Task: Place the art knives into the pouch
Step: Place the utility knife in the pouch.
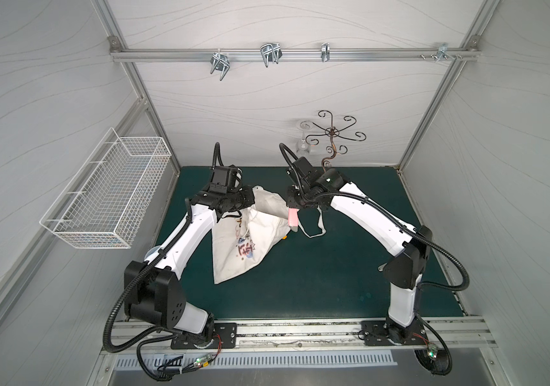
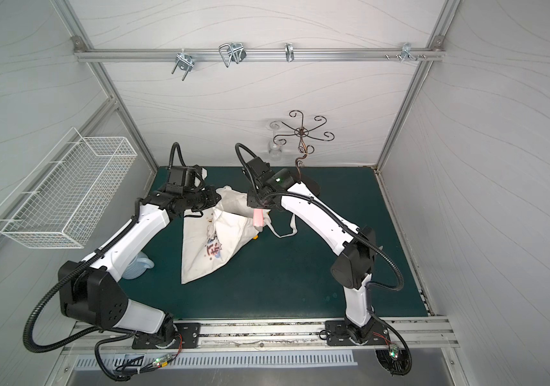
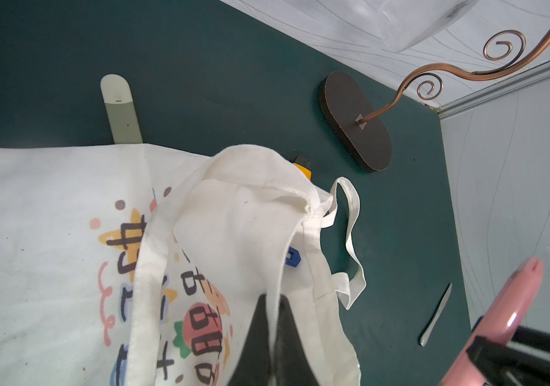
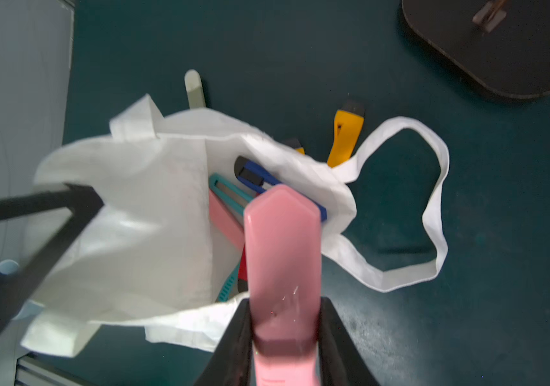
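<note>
The pouch (image 1: 230,254) (image 2: 196,254) is a cream tote with colourful prints, lying on the green mat. My left gripper (image 3: 273,300) is shut on the pouch's upper rim (image 3: 267,187) and holds the mouth lifted open. A pink art knife (image 4: 282,247) (image 1: 292,219) (image 2: 258,217) is held in my right gripper (image 4: 285,302), tip pointing down over the open mouth. Inside the pouch (image 4: 133,217) lie a blue knife (image 4: 260,180), a teal one (image 4: 230,190) and another pink one. One loop handle (image 4: 434,207) trails loose on the mat.
A yellow knife (image 4: 345,137) (image 3: 303,165) and a pale grey knife (image 3: 121,110) lie on the mat beside the pouch. A thin metal blade (image 3: 435,315) lies near the right wall. The scroll stand's dark base (image 3: 355,122) is at the back. A white wire basket (image 1: 106,194) hangs on the left wall.
</note>
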`<state>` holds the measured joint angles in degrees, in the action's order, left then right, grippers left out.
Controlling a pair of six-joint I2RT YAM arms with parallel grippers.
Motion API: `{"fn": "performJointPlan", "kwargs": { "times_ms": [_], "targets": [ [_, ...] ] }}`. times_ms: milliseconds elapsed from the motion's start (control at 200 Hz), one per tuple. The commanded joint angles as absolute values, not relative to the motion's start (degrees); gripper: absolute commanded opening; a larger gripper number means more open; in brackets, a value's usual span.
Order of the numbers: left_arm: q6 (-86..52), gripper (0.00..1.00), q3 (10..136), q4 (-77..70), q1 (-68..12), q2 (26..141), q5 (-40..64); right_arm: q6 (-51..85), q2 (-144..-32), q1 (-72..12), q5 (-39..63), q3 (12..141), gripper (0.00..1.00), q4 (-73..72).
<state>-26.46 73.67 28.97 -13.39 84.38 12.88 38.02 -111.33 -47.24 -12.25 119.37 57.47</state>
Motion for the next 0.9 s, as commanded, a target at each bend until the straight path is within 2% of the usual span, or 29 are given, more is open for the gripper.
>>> {"fn": "performJointPlan", "kwargs": {
  "times_ms": [0, 280, 585, 895],
  "targets": [
    [-25.4, 0.00, 74.8, 27.1, -13.1, 84.6, 13.1, 34.2, -115.7, -45.6, -14.4, 125.7, 0.26, 58.1],
    [-25.5, 0.00, 74.9, 27.0, -13.1, 84.6, 12.9, 31.4, -121.4, -43.8, -12.8, 131.1, 0.25, 50.5],
    [-25.3, 0.00, 74.9, 27.2, -13.1, 84.4, 12.7, 29.9, -126.2, -47.6, -13.1, 131.0, 0.25, 41.9],
    [-25.4, 0.00, 75.2, 27.1, -13.1, 84.7, 12.8, 31.5, -123.0, -53.0, -12.7, 120.8, 0.25, 40.7]
  ]
}}
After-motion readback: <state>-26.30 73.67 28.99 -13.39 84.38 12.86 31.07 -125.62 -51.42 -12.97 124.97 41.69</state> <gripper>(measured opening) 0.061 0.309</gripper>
